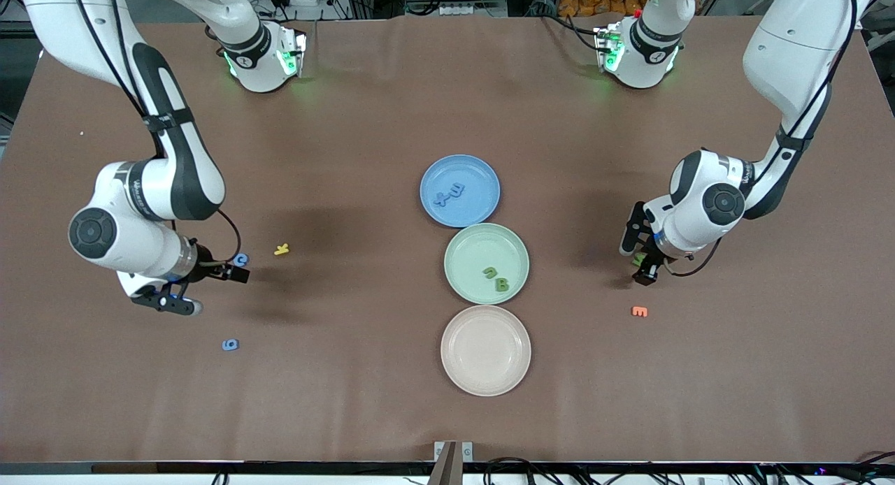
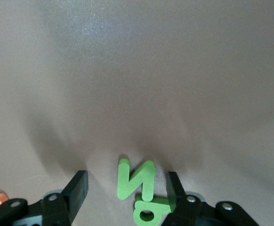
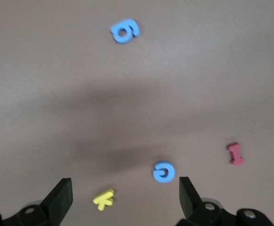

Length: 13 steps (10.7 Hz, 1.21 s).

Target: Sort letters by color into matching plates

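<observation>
Left gripper (image 2: 127,190) straddles green N (image 2: 136,180) on the bench (image 1: 349,121), fingers spread; right gripper (image 3: 123,197) spread over blue G (image 3: 163,171).

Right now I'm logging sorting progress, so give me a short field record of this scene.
blue plate: two blue letters in it
green plate: two green letters in it
cream plate: nothing visible in it
left end effector: low at the table, fingers either side of a green N; a second green piece touches it
right end effector: open, above a blue G
loose blue 6: unsorted, toward the right arm's end
</observation>
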Motion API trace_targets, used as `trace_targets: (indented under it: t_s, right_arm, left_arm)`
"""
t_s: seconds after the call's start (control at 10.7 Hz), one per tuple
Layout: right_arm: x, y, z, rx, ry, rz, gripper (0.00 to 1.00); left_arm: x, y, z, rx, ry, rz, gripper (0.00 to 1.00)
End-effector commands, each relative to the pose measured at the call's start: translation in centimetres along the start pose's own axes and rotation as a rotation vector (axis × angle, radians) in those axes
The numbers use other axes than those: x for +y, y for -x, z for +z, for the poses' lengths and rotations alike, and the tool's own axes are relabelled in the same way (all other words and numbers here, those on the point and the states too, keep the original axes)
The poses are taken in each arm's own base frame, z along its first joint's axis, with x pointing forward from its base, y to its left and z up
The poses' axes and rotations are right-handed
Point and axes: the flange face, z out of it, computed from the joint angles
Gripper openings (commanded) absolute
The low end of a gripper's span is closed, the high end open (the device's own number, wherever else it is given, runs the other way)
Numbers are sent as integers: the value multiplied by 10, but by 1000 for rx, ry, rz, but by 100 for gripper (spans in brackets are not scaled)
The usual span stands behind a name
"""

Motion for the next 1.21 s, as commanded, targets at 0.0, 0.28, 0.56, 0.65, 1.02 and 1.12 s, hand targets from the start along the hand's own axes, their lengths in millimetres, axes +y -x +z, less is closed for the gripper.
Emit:
trace_targets:
  t_s: [0.0,0.28,0.56,0.65,1.02,1.12]
  right_arm:
    - [32,35,12,5,-12,50,100]
    - [40,45,41,33,-14,55,100]
    - [44,55,66,60,-16,54,100]
    - [45,57,71,65,-16,55,100]
    - [52,56,92,85,-18,63,100]
    - [52,56,99,88,-17,63,100]
  left_arm:
    - [-4,-3,1,-6,-11,39,54]
    - [-6,-3,1,-6,-14,35,0]
    - [-13,-1,-6,-12,-33,25,0]
    - [-19,0,-17,-15,-52,18,0]
    - [-46,-26,-50,-1,-68,-150,0]
    - [-55,-36,-60,6,-57,-210,0]
